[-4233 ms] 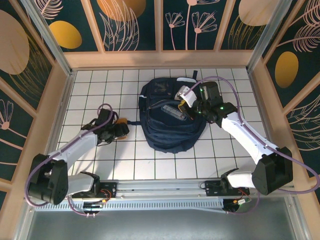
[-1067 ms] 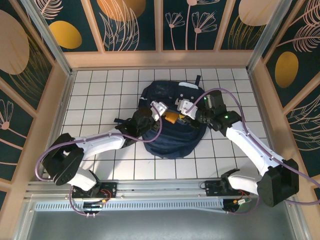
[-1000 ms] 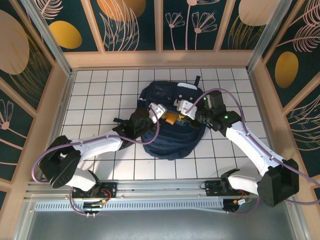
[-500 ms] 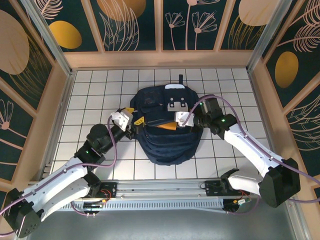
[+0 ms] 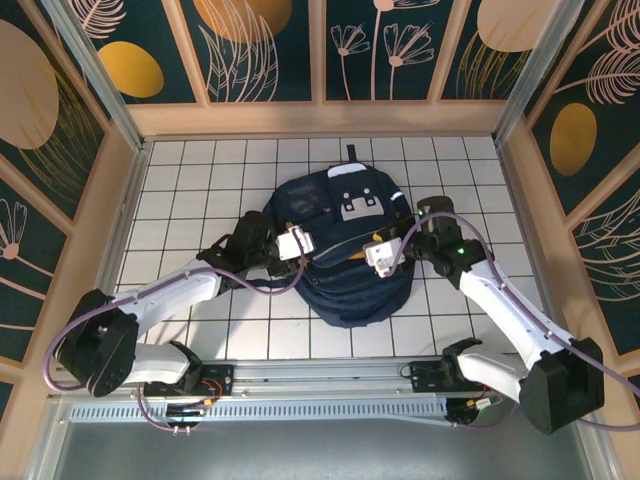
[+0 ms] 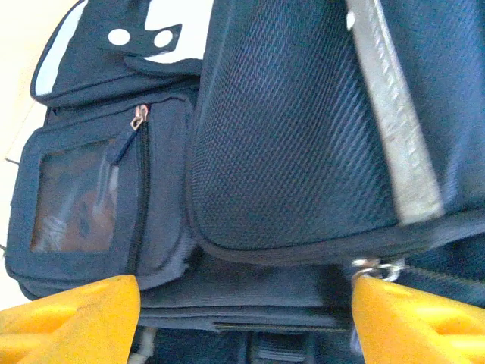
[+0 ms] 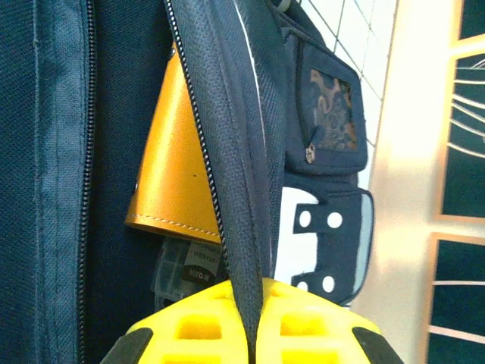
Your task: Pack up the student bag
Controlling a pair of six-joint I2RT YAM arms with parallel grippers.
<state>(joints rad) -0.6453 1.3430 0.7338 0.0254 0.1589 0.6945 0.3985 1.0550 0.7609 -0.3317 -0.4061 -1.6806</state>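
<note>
**Top view.** Half a second earlier the left arm lay toward the lower left, with its tool just off the bag's left flank. Now the left tool [image 5: 296, 243] is in against the left side of the student bag [image 5: 345, 290], near the centre of the frame. An orange item that showed in the bag's opening then is only partly covered from above now. The bag lies in the middle of the white tiled desk [image 5: 200, 180], its grey patch [image 5: 357, 205] toward the top. The right tool [image 5: 381, 253] sits at the right of the opening, much as before. Its white housing hides the fingers here.

**Left wrist view.** The yellow fingers [image 6: 68, 315] stand in the two bottom corners, spread wide and clamping nothing. Beyond them are a mesh side pocket [image 6: 288, 136] and, at the left, a front pocket with a clear window [image 6: 76, 197]. What lies behind the window is a brownish blur that cannot be made out. The reflective strip [image 6: 394, 129] at the right is smeared.

**Right wrist view.** At bottom centre the right tool's yellow fingers [image 7: 303, 330] are pressed together, pinching the bag's zippered edge [image 7: 235, 189]. Inside the opening, left of that edge, an orange packet [image 7: 178, 167] is partly hidden by it. Just below it lies a clear plastic item [image 7: 186, 265] whose print is too small to read. The window pocket at the upper right holds something patterned.
</note>
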